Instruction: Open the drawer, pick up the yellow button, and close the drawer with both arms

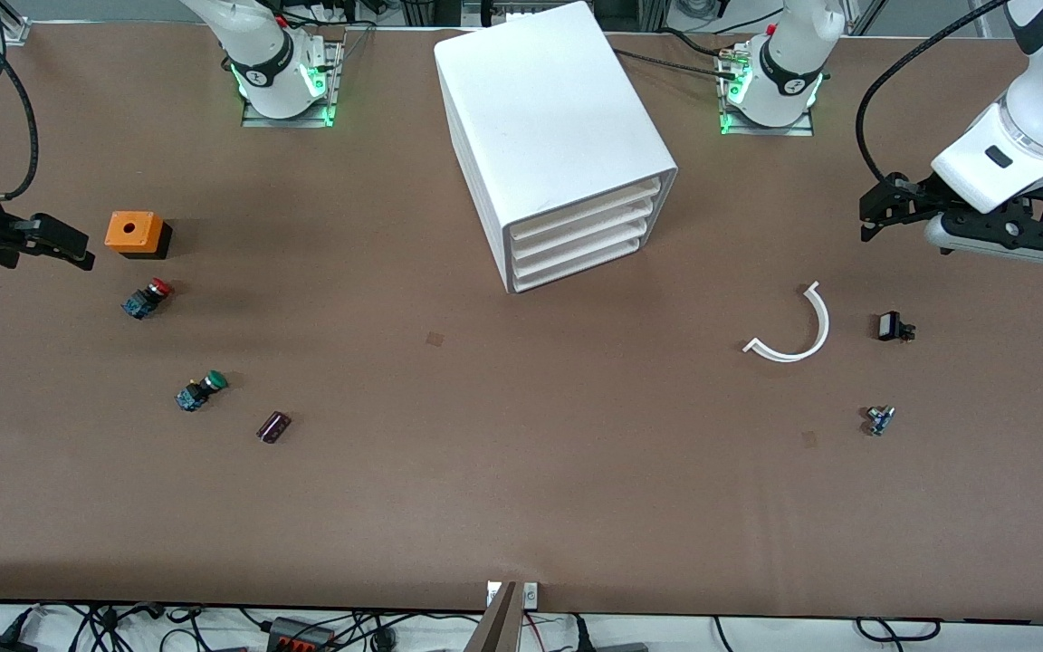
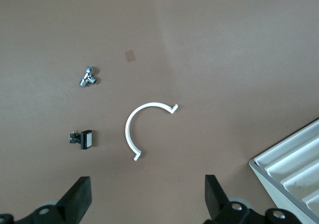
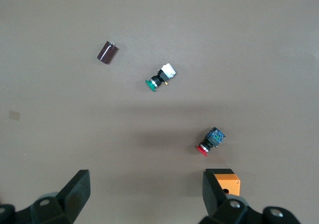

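Right gripper [image 1: 78,254] hangs jaws wide by the orange box [image 1: 134,233]; the drawer [image 1: 587,210] sits shut mid-bench, front facing the left arm's end (button unseen), so left gripper [image 1: 873,213], jaws spread, is nearer.

You are looking at a robotics lab: two white arms [image 1: 1028,109] bolted along one edge of a brown tabletop [image 1: 521,507], loose cables [image 1: 304,629] hanging past the edge nearest the front camera.

Bright, even overhead light, soft shadows beside the cabinet [image 1: 553,145]; all views sharp.
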Controlling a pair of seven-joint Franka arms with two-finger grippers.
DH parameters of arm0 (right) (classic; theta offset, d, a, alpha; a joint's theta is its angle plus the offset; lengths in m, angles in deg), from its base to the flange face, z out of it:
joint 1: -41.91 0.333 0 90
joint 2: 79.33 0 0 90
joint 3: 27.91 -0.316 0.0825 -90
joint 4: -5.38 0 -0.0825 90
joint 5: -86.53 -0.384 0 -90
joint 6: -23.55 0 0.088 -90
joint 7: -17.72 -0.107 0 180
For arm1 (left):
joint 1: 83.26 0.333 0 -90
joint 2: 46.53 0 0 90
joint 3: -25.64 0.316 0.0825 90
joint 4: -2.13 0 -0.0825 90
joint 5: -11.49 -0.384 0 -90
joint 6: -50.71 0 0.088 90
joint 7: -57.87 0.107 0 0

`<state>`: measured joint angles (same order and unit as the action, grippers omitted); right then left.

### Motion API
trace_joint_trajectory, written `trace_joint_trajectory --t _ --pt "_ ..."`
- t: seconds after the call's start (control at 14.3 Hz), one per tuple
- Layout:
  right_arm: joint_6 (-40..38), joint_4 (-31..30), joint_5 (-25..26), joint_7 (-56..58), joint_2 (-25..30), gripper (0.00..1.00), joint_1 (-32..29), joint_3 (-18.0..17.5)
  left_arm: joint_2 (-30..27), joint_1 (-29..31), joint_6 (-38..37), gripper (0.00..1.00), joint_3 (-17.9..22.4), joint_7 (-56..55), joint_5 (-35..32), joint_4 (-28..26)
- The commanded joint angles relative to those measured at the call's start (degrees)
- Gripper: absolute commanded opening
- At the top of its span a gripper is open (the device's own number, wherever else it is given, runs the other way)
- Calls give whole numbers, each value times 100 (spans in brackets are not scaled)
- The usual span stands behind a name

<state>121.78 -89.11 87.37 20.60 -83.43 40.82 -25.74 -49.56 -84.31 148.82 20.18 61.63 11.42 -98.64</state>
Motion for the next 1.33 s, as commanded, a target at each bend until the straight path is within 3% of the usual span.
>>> trace_joint_trajectory --t 0.0,0.21,0.49,0.56,0.84,1.05,1.26 --pt "56 -104 -22 72 68 100 21 -15 153 -88 -266 100 -26 10 121 101" --pt "91 -78 -31 37 15 100 134 -33 409 -89 -1054 100 -52 36 978 163" --pt "239 45 -348 28 -257 100 345 -33 1285 -54 -2181 100 -52 150 2281 444" --pt "301 54 -304 10 -344 100 503 -33 1531 -45 -2183 100 -61 455 2571 479" --pt "556 54 -295 -104 -626 100 978 -33 2735 210 -2043 100 -43 2257 4809 409" --pt "723 63 -356 -279 -705 100 1277 -33 3185 70 -1516 100 -174 3135 5227 269" --pt "1048 159 -365 -630 -863 100 1733 -33 3362 52 -1532 100 -333 3744 5761 -152"
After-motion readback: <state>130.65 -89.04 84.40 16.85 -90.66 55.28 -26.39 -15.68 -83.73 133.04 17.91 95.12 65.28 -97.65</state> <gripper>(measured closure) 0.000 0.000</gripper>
